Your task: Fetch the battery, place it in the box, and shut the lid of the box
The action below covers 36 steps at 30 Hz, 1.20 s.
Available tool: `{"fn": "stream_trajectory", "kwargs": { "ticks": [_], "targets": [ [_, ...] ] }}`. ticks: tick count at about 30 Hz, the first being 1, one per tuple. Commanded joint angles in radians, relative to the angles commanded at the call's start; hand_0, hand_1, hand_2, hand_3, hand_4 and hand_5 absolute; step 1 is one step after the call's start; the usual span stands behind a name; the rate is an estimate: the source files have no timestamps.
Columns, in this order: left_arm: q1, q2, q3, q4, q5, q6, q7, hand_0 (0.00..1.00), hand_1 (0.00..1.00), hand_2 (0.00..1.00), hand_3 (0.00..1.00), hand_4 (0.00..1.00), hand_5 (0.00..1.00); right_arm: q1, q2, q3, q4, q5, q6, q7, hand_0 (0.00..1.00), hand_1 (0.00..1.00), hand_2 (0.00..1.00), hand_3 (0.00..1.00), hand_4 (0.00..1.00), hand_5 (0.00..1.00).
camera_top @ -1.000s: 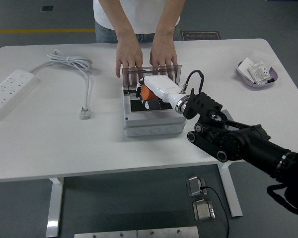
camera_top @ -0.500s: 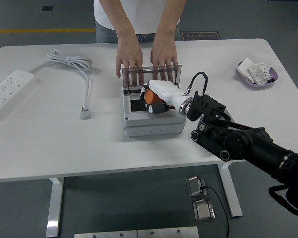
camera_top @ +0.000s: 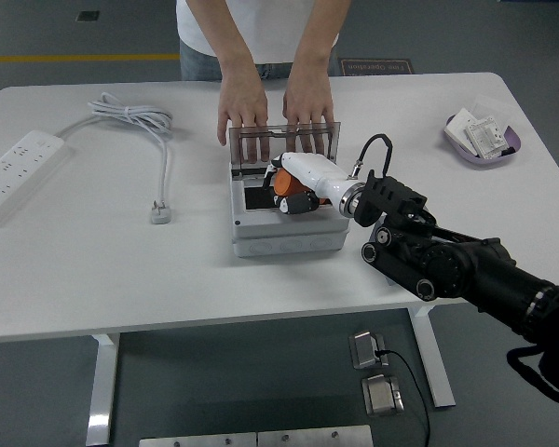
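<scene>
A grey box point(camera_top: 284, 240) sits at the table's middle with its clear lid point(camera_top: 284, 142) standing upright at the far side. A person's two hands point(camera_top: 242, 114) are behind the lid and hold it up. My right hand point(camera_top: 293, 191), white with a black arm behind it, reaches in from the right over the open box. Its fingers are opening around an orange battery point(camera_top: 286, 184), which rests in the box's dark inside. My left arm does not show.
A white power strip point(camera_top: 19, 172) with its coiled cable point(camera_top: 130, 116) and plug point(camera_top: 161, 213) lies at the left. A purple dish point(camera_top: 484, 140) holding white packets sits at the far right.
My right hand has drawn back a little to the right and toward me over the box, letting go of the orange battery. The person's hands stay behind the lid.
</scene>
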Motion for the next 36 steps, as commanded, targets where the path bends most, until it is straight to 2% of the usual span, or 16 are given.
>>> {"fn": "stream_trajectory", "kwargs": {
  "ticks": [3, 4, 13, 15, 16, 25, 27, 31, 36],
  "targets": [
    [0.001, 0.000, 0.000, 0.000, -0.001, 0.001, 0.000, 0.632, 0.686, 0.637, 0.647, 0.630, 0.188, -0.003, -0.004, 0.005, 0.016, 0.007, 0.003, -0.003, 0.663, 0.550, 0.567, 0.620, 0.677, 0.305],
    [0.001, 0.000, 0.000, 0.000, -0.001, 0.001, -0.001, 0.632, 0.687, 0.637, 0.648, 0.630, 0.187, -0.004, -0.006, 0.007, 0.023, 0.009, 0.002, -0.004, 0.711, 0.591, 0.605, 0.632, 0.876, 0.458],
    [0.003, -0.002, 0.004, 0.000, -0.009, 0.002, -0.004, 0.632, 0.687, 0.637, 0.649, 0.629, 0.188, -0.011, -0.034, 0.028, 0.099, 0.022, 0.010, -0.020, 0.728, 0.593, 0.611, 0.639, 0.894, 0.477],
    [0.004, -0.002, 0.006, 0.000, -0.012, 0.002, -0.005, 0.632, 0.687, 0.637, 0.649, 0.629, 0.188, -0.012, -0.047, 0.034, 0.129, 0.032, 0.014, -0.028, 0.728, 0.593, 0.611, 0.639, 0.894, 0.477],
    [0.005, -0.002, 0.006, 0.000, -0.014, 0.002, -0.005, 0.632, 0.687, 0.636, 0.649, 0.629, 0.187, -0.013, -0.054, 0.036, 0.143, 0.037, 0.016, -0.032, 0.729, 0.592, 0.613, 0.645, 0.916, 0.509],
    [0.014, -0.002, 0.001, 0.001, -0.013, 0.002, -0.003, 0.632, 0.686, 0.635, 0.649, 0.629, 0.188, 0.011, -0.131, 0.080, 0.296, 0.117, 0.067, -0.079, 0.729, 0.595, 0.613, 0.652, 0.923, 0.526],
    [0.015, -0.002, -0.003, 0.001, -0.010, 0.002, -0.002, 0.632, 0.686, 0.635, 0.649, 0.629, 0.188, 0.023, -0.139, 0.091, 0.313, 0.130, 0.072, -0.080, 0.729, 0.595, 0.613, 0.652, 0.923, 0.526],
    [0.013, -0.001, -0.004, 0.001, -0.009, 0.003, -0.002, 0.632, 0.686, 0.636, 0.650, 0.629, 0.187, 0.064, -0.142, 0.104, 0.308, 0.155, 0.076, -0.078, 0.715, 0.590, 0.610, 0.655, 0.931, 0.547],
    [0.009, 0.001, -0.010, 0.002, -0.001, 0.003, 0.000, 0.632, 0.686, 0.637, 0.651, 0.629, 0.186, 0.128, -0.122, 0.091, 0.235, 0.196, 0.077, -0.063, 0.714, 0.587, 0.609, 0.662, 0.929, 0.550]
  ]
}}
